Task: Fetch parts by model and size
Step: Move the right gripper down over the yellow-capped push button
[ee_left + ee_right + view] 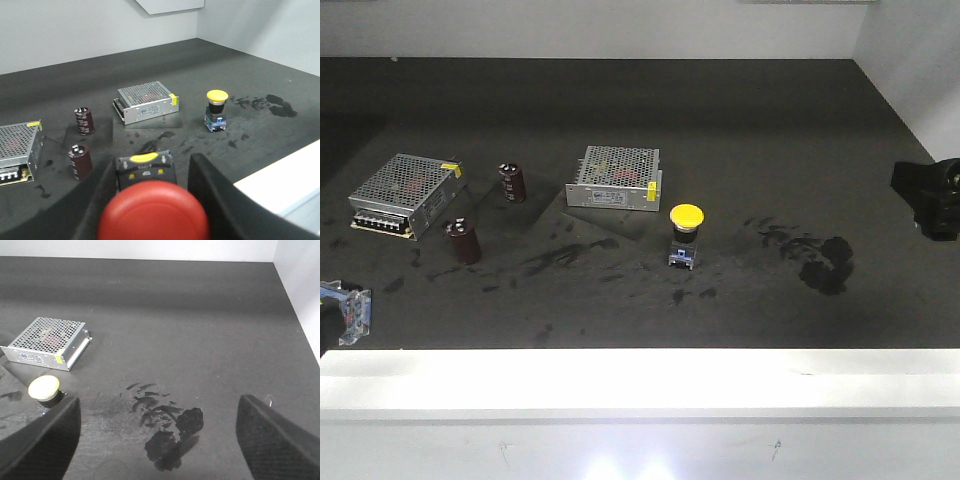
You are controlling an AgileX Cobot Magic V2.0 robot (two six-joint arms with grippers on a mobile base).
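1. Standing upright on the dark grey tabletop point(740, 110), the yellow-capped mushroom-head push-button switch point(686, 235) is seen near the middle, on its black collar and blue-and-clear contact block. It is placed just in front of the right corner of the nearer silver perforated-metal power supply box point(617, 177).
2. The red-capped mushroom-head push-button switch point(152, 217) is held between the black fingers point(102, 195) of the left gripper point(152, 167), which are set narrowly on either side of it. The exact contact spots are hidden behind the red cap.
3. In the front view only the blue-and-clear contact block of this switch is visible, at the left edge of the frame near the table's front.
4. The right gripper point(160, 450) is held with its fingers point(40, 440) spread wide and nothing between them. It is positioned to the right of a patch of dark smudges point(167, 432), well apart from the yellow-capped switch.
5. A second silver perforated-metal power supply box point(405, 193) is set at the left of the table.
6. Two dark maroon cylindrical capacitors are stood upright between the boxes: one further back point(512, 182) and one nearer the front point(463, 241).
7. A white ledge point(640, 385) is seen along the table's front edge.
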